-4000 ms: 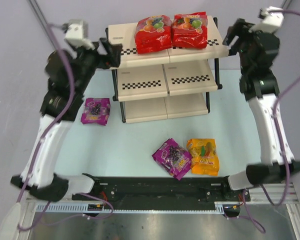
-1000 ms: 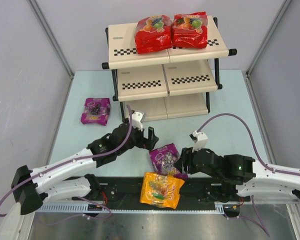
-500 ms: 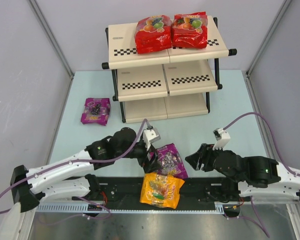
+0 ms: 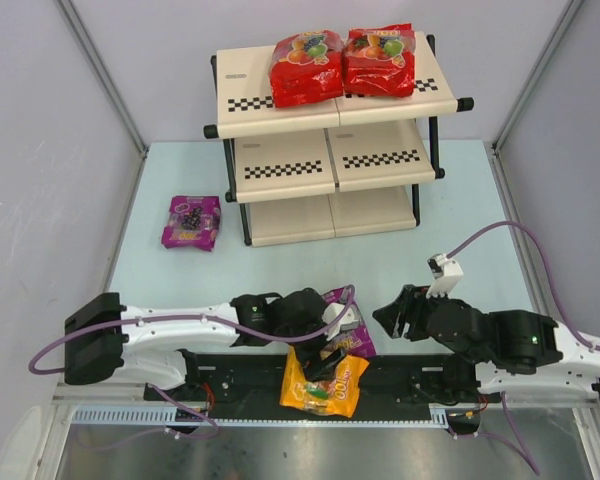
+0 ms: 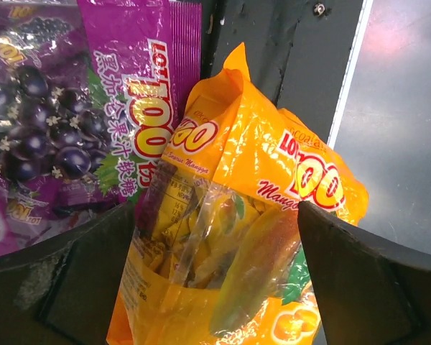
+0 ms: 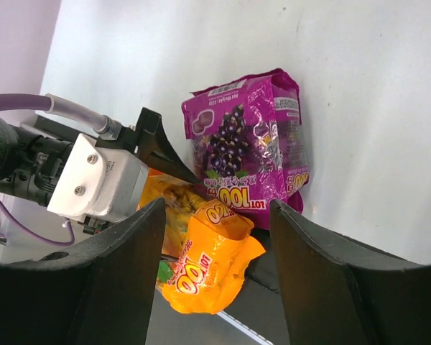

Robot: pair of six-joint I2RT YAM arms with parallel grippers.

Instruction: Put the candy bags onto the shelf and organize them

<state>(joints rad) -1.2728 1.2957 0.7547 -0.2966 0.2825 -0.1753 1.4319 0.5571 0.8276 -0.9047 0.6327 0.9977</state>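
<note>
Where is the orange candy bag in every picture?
Top view: orange bag at the bottom middle, near the table's front edge.
Left wrist: orange bag fills the middle, from top to bottom.
Right wrist: orange bag at the bottom, a little left of middle.
Landmark in all three: the purple bag right beside it.

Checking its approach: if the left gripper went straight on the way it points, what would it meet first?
Most likely the orange candy bag, framed between its open jaws, though depth is unclear.
</note>
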